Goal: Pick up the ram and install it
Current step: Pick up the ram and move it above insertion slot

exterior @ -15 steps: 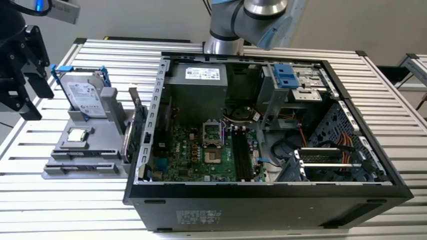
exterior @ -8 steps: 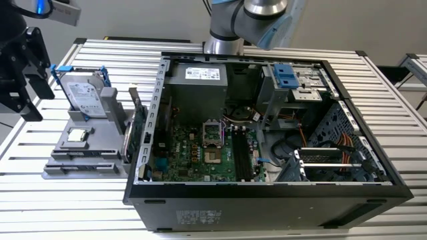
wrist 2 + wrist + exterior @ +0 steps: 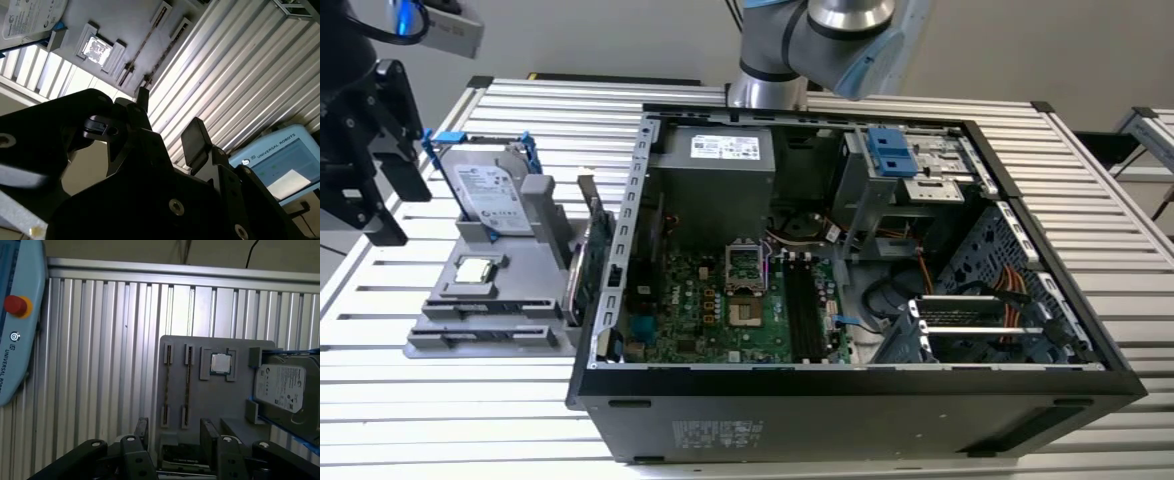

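Two ram sticks stand on edge in the slots of a grey holder (image 3: 220,405); one is the ram (image 3: 167,385), the other (image 3: 188,385) runs parallel beside it. In the second wrist view they are thin lines (image 3: 150,31) on the same holder (image 3: 125,20). In both wrist views my gripper (image 3: 175,435) (image 3: 167,122) hovers above the table near the holder's edge, open, with nothing between its black fingers (image 3: 142,432). In the exterior view the gripper (image 3: 380,200) hangs at the far left, beside the holder (image 3: 480,300). The motherboard's long black slots (image 3: 803,310) lie inside the open computer case (image 3: 854,400).
The holder also carries a hard drive (image 3: 491,195) in a blue frame and a processor chip (image 3: 476,268). A green card (image 3: 594,260) stands between holder and case. A teach pendant (image 3: 15,340) lies on the ribbed aluminium table (image 3: 454,420).
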Robot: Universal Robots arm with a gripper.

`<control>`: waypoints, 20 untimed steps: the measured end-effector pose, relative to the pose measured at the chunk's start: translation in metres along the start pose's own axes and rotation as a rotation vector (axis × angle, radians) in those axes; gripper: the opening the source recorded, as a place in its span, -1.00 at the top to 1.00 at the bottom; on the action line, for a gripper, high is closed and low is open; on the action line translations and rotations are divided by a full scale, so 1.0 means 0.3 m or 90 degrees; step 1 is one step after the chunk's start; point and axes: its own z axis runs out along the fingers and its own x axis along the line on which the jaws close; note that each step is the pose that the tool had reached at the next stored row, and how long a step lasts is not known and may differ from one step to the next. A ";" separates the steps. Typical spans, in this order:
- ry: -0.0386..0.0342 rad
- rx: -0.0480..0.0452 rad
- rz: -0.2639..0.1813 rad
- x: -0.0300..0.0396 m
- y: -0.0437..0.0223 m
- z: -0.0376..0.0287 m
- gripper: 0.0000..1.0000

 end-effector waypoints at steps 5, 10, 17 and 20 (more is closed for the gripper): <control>0.0000 0.0000 0.002 0.000 0.000 0.009 -1.00; 0.0000 -0.0001 0.003 0.000 0.001 0.018 -1.00; -0.0001 0.0000 0.004 -0.001 0.001 0.030 -1.00; -0.0001 0.0000 0.004 -0.001 0.001 0.035 -1.00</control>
